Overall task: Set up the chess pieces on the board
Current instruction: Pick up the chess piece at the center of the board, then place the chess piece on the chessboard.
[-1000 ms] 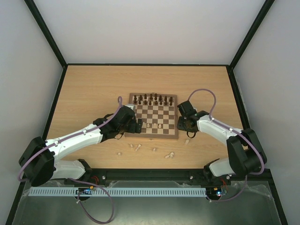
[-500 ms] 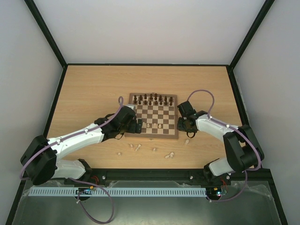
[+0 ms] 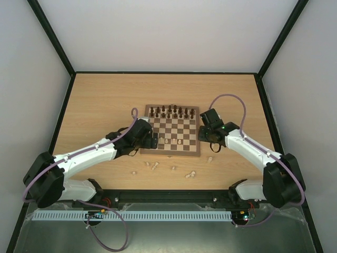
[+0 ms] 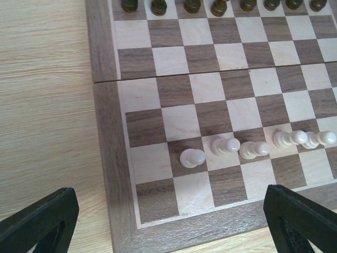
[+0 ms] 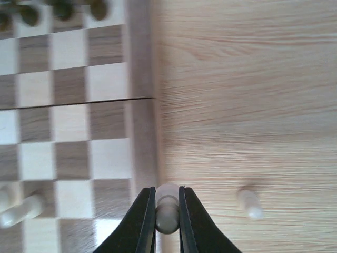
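Note:
The board [image 3: 172, 150] lies mid-table with dark pieces along its far rows. Several cream pawns [image 4: 225, 146] stand in its second near row; they show small in the top view [image 3: 172, 141]. My right gripper [image 5: 167, 217] is shut on a cream pawn [image 5: 167, 200] and holds it above the board's right border [image 5: 141, 142]; in the top view it [image 3: 206, 136] hangs by the board's right edge. My left gripper [image 3: 152, 142] is open over the board's near left corner [image 4: 118, 211], its fingertips [image 4: 45, 216] wide apart and empty.
Several loose cream pieces [image 3: 154, 166] lie on the table in front of the board, one [image 3: 210, 159] near the right corner, also in the right wrist view [image 5: 250, 204]. Black frame rails edge the table.
My right gripper has lifted and shifted slightly back from the table by the board's right edge, carrying the pawn. My left arm has barely moved.

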